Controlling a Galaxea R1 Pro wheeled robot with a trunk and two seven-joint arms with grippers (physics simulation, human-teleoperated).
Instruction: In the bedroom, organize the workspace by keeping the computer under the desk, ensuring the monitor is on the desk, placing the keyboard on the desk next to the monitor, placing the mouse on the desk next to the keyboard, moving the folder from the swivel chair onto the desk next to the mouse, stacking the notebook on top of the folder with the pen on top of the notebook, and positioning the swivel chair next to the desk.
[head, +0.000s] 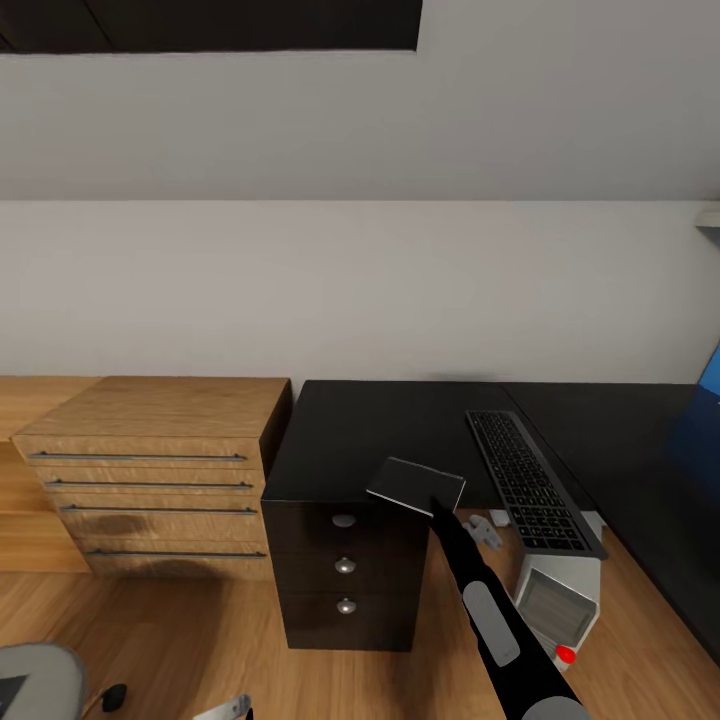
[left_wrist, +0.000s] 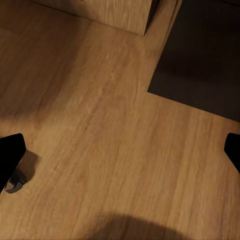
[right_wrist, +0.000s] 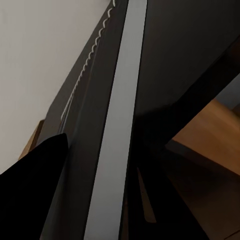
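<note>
The keyboard (head: 528, 483) lies on the black worktop (head: 370, 430), right of the middle in the head view. The computer (head: 555, 600) stands at the lower right. In the middle, the right tool (head: 432, 505) holds the notebook (head: 415, 485).

In the left wrist view, we see the left tool (left_wrist: 120, 155) spread wide over the wooden floor (left_wrist: 100, 100).

In the right wrist view, a wire coil (right_wrist: 95, 45) sits at the top.

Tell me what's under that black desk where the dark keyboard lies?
Under the black desk, below the dark grey keyboard, stands a pale grey-white computer tower on the wooden floor. Its rear part is hidden by the desktop.
</note>
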